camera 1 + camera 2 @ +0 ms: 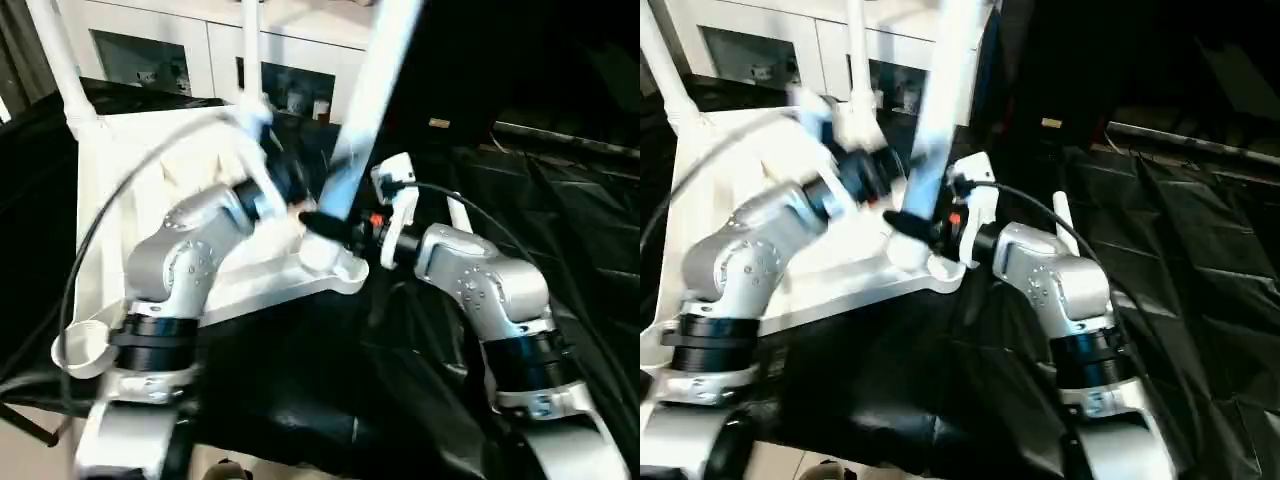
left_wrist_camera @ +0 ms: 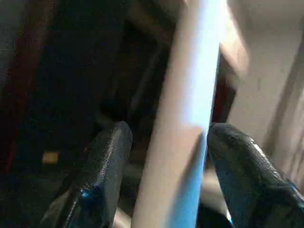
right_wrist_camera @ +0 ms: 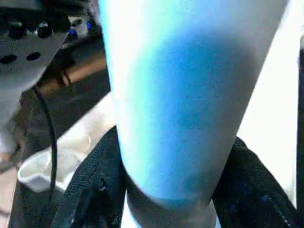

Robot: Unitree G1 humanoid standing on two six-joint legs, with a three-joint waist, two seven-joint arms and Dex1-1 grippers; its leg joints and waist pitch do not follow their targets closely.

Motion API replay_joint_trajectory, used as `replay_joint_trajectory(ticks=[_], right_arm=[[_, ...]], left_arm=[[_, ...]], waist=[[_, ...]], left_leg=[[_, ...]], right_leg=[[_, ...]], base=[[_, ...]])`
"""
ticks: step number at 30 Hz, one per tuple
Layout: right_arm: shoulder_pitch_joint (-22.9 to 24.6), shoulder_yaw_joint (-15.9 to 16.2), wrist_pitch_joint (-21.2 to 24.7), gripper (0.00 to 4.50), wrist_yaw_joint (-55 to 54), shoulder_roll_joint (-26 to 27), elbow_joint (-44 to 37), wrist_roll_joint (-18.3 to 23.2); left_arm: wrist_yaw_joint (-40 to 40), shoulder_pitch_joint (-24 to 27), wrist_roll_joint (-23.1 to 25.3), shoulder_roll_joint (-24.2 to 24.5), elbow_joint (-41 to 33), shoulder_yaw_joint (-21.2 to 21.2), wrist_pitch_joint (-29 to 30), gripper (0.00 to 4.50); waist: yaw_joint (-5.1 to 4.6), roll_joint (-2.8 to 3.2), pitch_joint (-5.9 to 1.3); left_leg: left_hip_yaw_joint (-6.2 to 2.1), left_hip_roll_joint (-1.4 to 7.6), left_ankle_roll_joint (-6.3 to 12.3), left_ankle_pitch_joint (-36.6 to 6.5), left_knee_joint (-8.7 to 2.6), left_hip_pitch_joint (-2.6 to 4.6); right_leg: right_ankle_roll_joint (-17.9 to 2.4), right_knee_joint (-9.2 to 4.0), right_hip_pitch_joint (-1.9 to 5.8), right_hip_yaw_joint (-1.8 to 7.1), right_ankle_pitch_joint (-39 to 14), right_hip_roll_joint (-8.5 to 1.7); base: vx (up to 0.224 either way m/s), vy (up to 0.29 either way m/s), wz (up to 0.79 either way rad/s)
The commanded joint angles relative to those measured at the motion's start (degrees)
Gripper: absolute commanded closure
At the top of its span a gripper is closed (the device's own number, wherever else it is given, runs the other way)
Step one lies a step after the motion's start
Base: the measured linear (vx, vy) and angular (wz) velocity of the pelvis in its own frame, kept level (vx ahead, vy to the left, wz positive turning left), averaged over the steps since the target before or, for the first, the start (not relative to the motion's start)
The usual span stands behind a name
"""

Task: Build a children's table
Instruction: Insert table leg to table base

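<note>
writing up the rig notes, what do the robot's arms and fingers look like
Both arms are silver metal with rounded joint housings and black bands near the base. The left arm carries a thin black cable looping past its side; the right arm has a white wrist part with an orange-red mark and another black cable. The fingers are black, thick and glossy.

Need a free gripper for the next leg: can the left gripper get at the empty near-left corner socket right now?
Probably not: the left gripper straddles the leg the right gripper clamps, far from that socket.

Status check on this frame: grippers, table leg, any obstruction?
Right gripper shut on leg near its corner socket. Left gripper open around the leg. Nothing in the way.
</note>
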Motion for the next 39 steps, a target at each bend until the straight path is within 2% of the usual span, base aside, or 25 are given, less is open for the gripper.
replay_joint_trajectory(ticks=[1, 4, 5, 6, 7, 8, 9, 10, 11, 12, 14, 15, 16, 18, 20, 21, 23, 24, 26, 27, 28, 32, 35, 37, 39], right_arm=[[0.10, -2.22, -1.69, 2.57, -1.42, 0.21, -0.56, 0.93], [0.65, -3.31, -4.09, 2.57, -4.30, 1.25, -0.19, -0.39], [0.71, -3.39, -4.71, 2.57, -4.97, 1.13, 0.21, -1.11], [0.78, -2.81, -6.37, 2.57, -5.95, 0.45, 0.76, -3.16], [0.89, -1.87, -8.33, 2.58, -6.83, -0.61, 1.69, -5.83], [0.95, -1.13, -9.65, 2.58, -7.33, -1.54, 2.48, -7.71], [0.99, -0.76, -10.25, 2.58, -7.52, -1.99, 2.85, -8.57], [1.11, 0.01, -11.48, 2.59, -7.77, -2.73, 3.44, -9.99], [1.22, 1.05, -13.06, 2.59, -8.12, -3.70, 4.22, -11.85], [1.22, 1.05, -13.06, 2.59, -8.12, -3.70, 4.22, -11.85], [1.58, 1.17, -14.78, 2.59, -8.61, -4.96, 6.35, -13.02], [1.68, 1.13, -14.91, 2.59, -8.50, -5.04, 6.46, -13.02], [1.80, 1.07, -15.08, 2.59, -8.34, -5.09, 6.58, -12.99], [2.31, 0.89, -15.47, 2.59, -7.87, -5.12, 6.70, -12.97], [3.10, 0.58, -15.86, 2.59, -7.85, -4.95, 6.73, -12.96], [3.42, 0.58, -16.10, 2.59, -7.84, -4.92, 6.71, -13.07], [4.11, 0.78, -16.52, 2.59, -7.81, -4.79, 6.48, -13.36], [4.45, 0.82, -16.43, 2.59, -7.81, -4.63, 6.20, -13.24], [5.06, 1.16, -16.70, 2.59, -7.87, -4.37, 5.71, -13.35], [5.08, 1.17, -16.71, 2.59, -7.87, -4.37, 5.70, -13.35], [5.25, 1.33, -16.77, 2.59, -7.81, -4.33, 5.44, -13.36], [5.17, 1.43, -17.11, 2.59, -7.43, -4.30, 5.44, -13.31], [5.11, 1.58, -17.21, 2.59, -7.19, -4.35, 5.32, -13.44], [5.11, 1.70, -17.22, 2.59, -6.94, -4.41, 5.24, -13.56], [5.07, 1.84, -17.26, 2.59, -6.60, -4.46, 5.31, -13.61]], left_arm=[[2.32, -1.36, -1.75, -1.37, 1.74, 2.49, -2.29, 1.41], [4.55, -3.18, -6.12, -3.00, 4.51, 7.99, -3.06, 1.41], [3.69, -3.14, -6.02, -2.38, 4.65, 7.97, -3.02, 1.41], [3.02, -2.69, -3.81, -0.73, 4.99, 6.44, -2.22, 1.41], [1.61, -1.53, 1.23, 2.19, 5.31, 2.67, -2.45, 1.41], [-0.35, -0.34, 6.13, 5.09, 5.44, -1.46, -3.22, 1.41], [-1.37, 0.29, 8.65, 6.56, 5.49, -3.64, -3.71, 1.41], [-3.43, 1.34, 12.20, 9.13, 5.53, -7.33, -4.30, 1.41], [-5.29, 2.37, 15.71, 11.95, 5.61, -11.05, -4.60, 1.41], [-5.29, 2.37, 15.71, 11.95, 5.61, -11.05, -4.60, 1.41], [-11.24, 4.91, 22.11, 18.24, 5.37, -19.19, -6.51, 1.41], [-11.65, 5.17, 22.24, 18.66, 5.17, -19.84, -6.19, 1.41], [-12.01, 5.43, 22.32, 19.08, 4.94, -20.54, -5.75, 1.41], [-12.45, 6.32, 22.55, 19.78, 4.50, -22.73, -3.33, 1.41], [-13.38, 7.44, 23.69, 19.87, 5.27, -24.94, -2.13, 1.41], [-13.51, 7.76, 24.07, 19.79, 5.62, -25.46, -1.53, 1.41], [-12.87, 7.85, 26.77, 20.09, 7.50, -26.83, -0.93, 1.41], [-12.29, 7.64, 27.37, 19.95, 8.59, -27.00, -0.21, 1.41], [-11.62, 6.96, 28.44, 19.72, 10.98, -27.32, -0.15, 1.76], [-11.62, 6.95, 28.46, 19.73, 11.01, -27.34, -0.14, 1.76], [-11.76, 6.84, 28.70, 19.91, 11.79, -27.69, -0.69, 1.79], [-11.73, 6.39, 30.17, 20.41, 14.32, -28.02, -1.59, 2.26], [-12.55, 6.40, 30.15, 20.46, 14.48, -27.61, -1.40, 2.36], [-13.32, 6.64, 29.88, 20.49, 14.39, -27.32, -1.62, 2.66], [-13.67, 6.86, 30.48, 21.03, 14.15, -27.67, -1.82, 2.70]], waist=[[-0.06, 0.89, -4.59], [-0.04, 0.95, -4.60], [-0.12, 0.90, -4.55], [-0.13, 0.94, -4.58], [-0.12, 1.02, -4.60], [-0.30, 0.96, -4.57], [-0.20, 1.04, -4.59], [-0.20, 1.38, -4.54], [-0.12, 1.40, -4.58], [-0.39, 1.33, -4.53], [-0.14, 1.13, -4.68], [-0.24, 1.20, -4.68], [-0.36, 1.22, -4.63], [-0.45, 0.78, -4.59], [-0.41, 0.92, -4.48], [-0.49, 1.21, -4.42], [-0.59, 1.12, -4.36], [-0.65, 1.38, -4.39], [-0.66, 1.54, -4.40], [-0.66, 1.49, -4.44], [-0.63, 1.74, -4.43], [-0.68, 1.78, -4.43], [-0.72, 1.59, -4.46], [-0.64, 1.66, -4.43], [-0.66, 1.68, -4.41]], left_leg=[[0.11, 0.76, -3.83, -12.33, -4.04, 1.41], [0.06, 0.60, -4.18, -11.94, -4.01, 1.35], [0.10, 0.56, -4.15, -12.12, -4.06, 1.38], [0.02, 0.67, -4.19, -12.18, -4.12, 1.48], [-0.01, 0.72, -4.31, -12.01, -4.14, 1.51], [-0.02, 0.71, -4.49, -11.96, -4.25, 1.57], [-0.17, 0.80, -4.40, -11.63, -4.34, 1.62], [-0.15, 0.76, -4.72, -11.54, -4.34, 1.64], [-0.20, 0.84, -4.89, -11.47, -4.35, 1.72], [-0.03, 0.81, -5.06, -11.25, -4.31, 1.59], [-0.12, 0.81, -4.90, -10.68, -4.34, 1.70], [-0.03, 0.81, -4.85, -10.61, -4.26, 1.62], [0.12, 0.75, -4.86, -10.51, -4.22, 1.57], [0.23, 0.76, -4.45, -10.50, -4.18, 1.53], [0.22, 0.80, -4.18, -11.56, -4.24, 1.60], [0.19, 0.80, -4.21, -12.00, -4.27, 1.60], [0.17, 0.83, -4.22, -13.35, -4.34, 1.59], [0.16, 0.76, -4.37, -13.79, -4.34, 1.70], [0.01, 0.70, -4.37, -13.99, -4.37, 1.58], [0.02, 0.72, -4.34, -14.13, -4.36, 1.65], [-0.07, 0.79, -4.43, -14.37, -4.36, 1.71], [-0.08, 0.79, -4.38, -15.06, -4.39, 1.74], [-0.08, 0.81, -4.27, -14.76, -4.40, 1.68], [-0.05, 0.84, -4.10, -14.74, -4.39, 1.72], [-0.09, 0.85, -4.07, -14.83, -4.42, 1.72]], right_leg=[[-9.70, -4.15, 2.62, 1.80, -7.65, -2.67], [-9.45, -4.01, 2.67, 1.75, -7.68, -2.68], [-9.31, -4.14, 2.61, 1.75, -8.08, -2.60], [-9.04, -4.12, 2.61, 1.71, -8.23, -2.60], [-8.60, -4.12, 2.48, 1.71, -8.23, -2.58], [-7.15, -4.20, 2.44, 1.68, -8.74, -2.38], [-6.53, -4.26, 2.44, 1.67, -9.08, -2.52], [-5.95, -4.18, 2.36, 1.73, -9.39, -2.54], [-5.44, -4.17, 2.27, 1.73, -9.56, -2.58], [-5.71, -4.02, 2.33, 1.82, -8.88, -2.46], [-6.82, -3.73, 2.39, 1.75, -7.45, -2.65], [-7.23, -3.64, 2.35, 1.80, -6.99, -2.64], [-8.73, -3.42, 2.42, 1.85, -5.42, -2.59], [-9.70, -3.34, 2.48, 1.83, -4.52, -2.56], [-9.87, -3.48, 2.39, 1.86, -6.37, -2.70], [-9.85, -3.55, 2.36, 1.89, -7.02, -2.74], [-9.39, -3.95, 2.33, 1.95, -9.11, -2.75], [-9.20, -4.00, 2.25, 1.96, -9.58, -2.66], [-9.22, -4.03, 2.35, 1.94, -9.83, -2.71], [-9.27, -4.10, 2.31, 1.92, -9.94, -2.72], [-9.77, -4.02, 2.25, 1.90, -9.65, -2.75], [-10.03, -4.02, 2.19, 1.91, -9.63, -2.71], [-10.56, -3.96, 2.28, 1.88, -8.78, -2.73], [-10.87, -3.94, 2.25, 1.88, -8.60, -2.76], [-10.86, -3.94, 2.24, 1.86, -8.71, -2.76]], base=[[0.000, 0.000, 0.00], [0.000, 0.000, 0.00], [0.000, 0.000, 0.00], [0.000, 0.000, 0.00], [0.000, 0.000, 0.00], [0.000, 0.000, 0.00], [0.000, 0.000, 0.00], [0.000, 0.000, 0.00], [0.000, 0.000, 0.00], [0.000, 0.000, 0.00], [0.000, 0.000, 0.00], [0.000, 0.000, 0.00], [0.000, 0.000, 0.00], [0.000, 0.000, 0.00], [0.000, 0.000, 0.00], [0.000, 0.000, 0.00], [0.000, 0.000, 0.00], [0.000, 0.000, 0.00], [0.000, 0.000, 0.00], [0.000, 0.000, 0.00], [0.000, 0.000, 0.00], [0.000, 0.000, 0.00], [0.000, 0.000, 0.00], [0.000, 0.000, 0.00], [0.000, 0.000, 0.00]])
